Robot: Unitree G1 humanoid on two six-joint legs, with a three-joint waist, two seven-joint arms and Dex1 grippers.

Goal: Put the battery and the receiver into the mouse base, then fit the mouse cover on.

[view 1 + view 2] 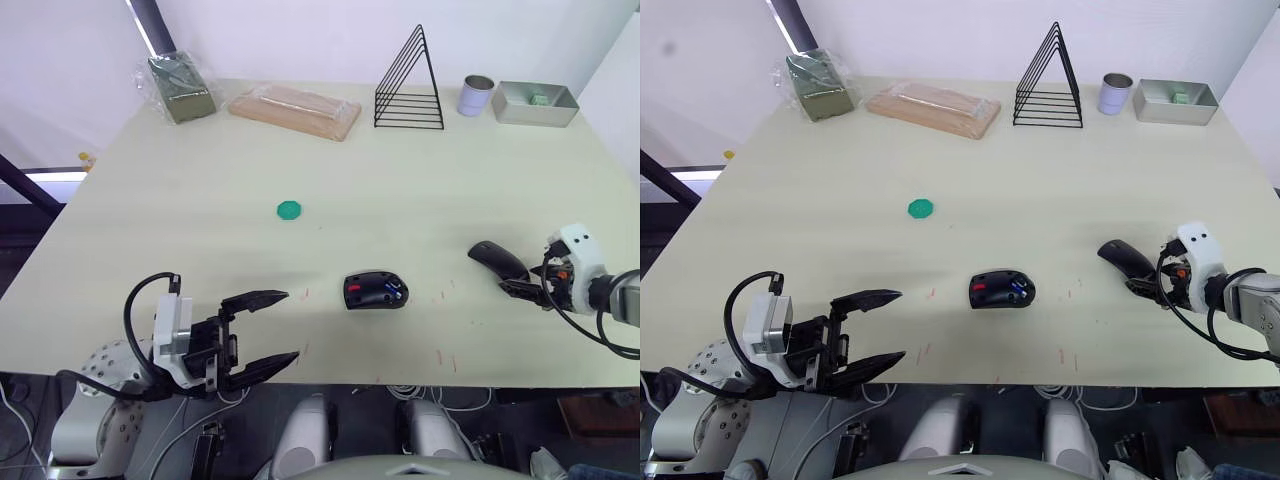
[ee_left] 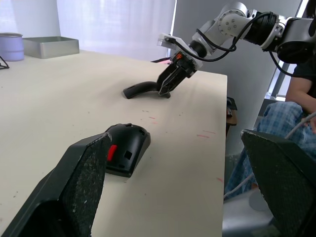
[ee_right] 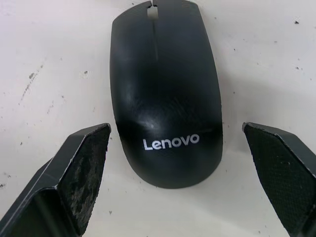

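Mouse base: lies on the pale table near its front edge, about midway across, with its inner compartment exposed; a red part and a bit of blue show inside.
Battery: the blue inside the base may be it; I cannot tell for sure.
Receiver: too small to make out.
Mouse cover: flat on the table, well to the right of the base, near the right edge; glossy black, white "Lenovo" lettering at the end nearest the right gripper.
Right gripper: fingers spread wide on either side of the cover's lettered end, touching nothing; low at the table.
Left gripper: fingers parted and empty, at the front edge of the table, left of the base and pointing towards it.
Green disc: alone on the table, beyond the base and left of it.
Far edge: wire rack, metal cup, grey tray, wooden board.
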